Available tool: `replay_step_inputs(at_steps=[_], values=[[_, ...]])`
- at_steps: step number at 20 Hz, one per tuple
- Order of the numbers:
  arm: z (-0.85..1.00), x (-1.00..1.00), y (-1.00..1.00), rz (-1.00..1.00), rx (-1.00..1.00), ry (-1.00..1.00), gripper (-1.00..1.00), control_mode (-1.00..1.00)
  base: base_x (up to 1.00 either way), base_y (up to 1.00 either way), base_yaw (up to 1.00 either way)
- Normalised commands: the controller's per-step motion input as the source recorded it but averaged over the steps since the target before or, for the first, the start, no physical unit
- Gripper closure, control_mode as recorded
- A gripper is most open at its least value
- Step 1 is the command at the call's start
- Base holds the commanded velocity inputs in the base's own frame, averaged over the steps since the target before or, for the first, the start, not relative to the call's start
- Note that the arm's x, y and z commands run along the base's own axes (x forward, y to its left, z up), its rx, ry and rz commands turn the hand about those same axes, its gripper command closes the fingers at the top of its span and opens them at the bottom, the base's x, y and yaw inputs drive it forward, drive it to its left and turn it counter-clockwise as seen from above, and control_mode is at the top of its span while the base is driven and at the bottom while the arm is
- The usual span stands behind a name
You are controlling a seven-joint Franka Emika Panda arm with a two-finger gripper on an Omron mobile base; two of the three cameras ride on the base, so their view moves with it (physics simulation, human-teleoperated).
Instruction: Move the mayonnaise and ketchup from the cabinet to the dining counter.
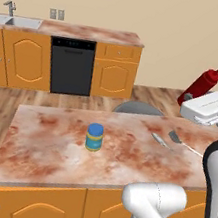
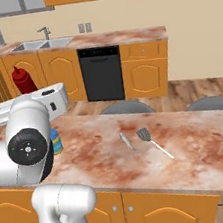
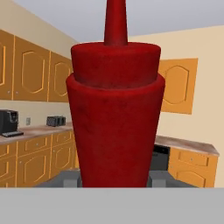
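Observation:
My gripper (image 1: 188,98) is shut on the ketchup (image 1: 202,85), a dark-red squeeze bottle held tilted in the air over the dining counter (image 1: 47,156). In the hand view the ketchup (image 3: 114,122) stands close up between my fingertips (image 3: 70,179). From the right base view the ketchup (image 2: 24,80) sits behind my white hand. The mayonnaise (image 1: 94,137), a squat jar with a blue lid, stands upright on the marbled top near its middle, apart from the gripper. My arm half hides the mayonnaise (image 2: 56,142) in the right base view. Orange cabinets are in view.
A spatula (image 2: 143,134) and a small metal utensil (image 2: 125,140) lie on the dining counter (image 2: 199,146) right of the jar. Grey stools (image 2: 125,107) stand at its far side. Beyond are a black dishwasher (image 1: 70,66) and a sink (image 1: 20,21).

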Motion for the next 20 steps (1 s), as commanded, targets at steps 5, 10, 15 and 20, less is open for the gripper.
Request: replay_step_inputs(at_steps=[5,10,15,20], values=[[0.00,0.00,0.00,0.00,0.00,0.00,1.00,1.00,0.37,-0.24,0.00],[0.00,0.00,0.00,0.00,0.00,0.00,1.00,1.00,0.05,-0.15,0.00],[-0.08,0.06,-0.02,0.00,0.00,0.03,1.00,-1.00,0.15,-0.04,0.00],[-0.53,0.40,-0.23,0.02,-0.01,0.17,1.00,-1.00,0.00,0.00,0.00]])
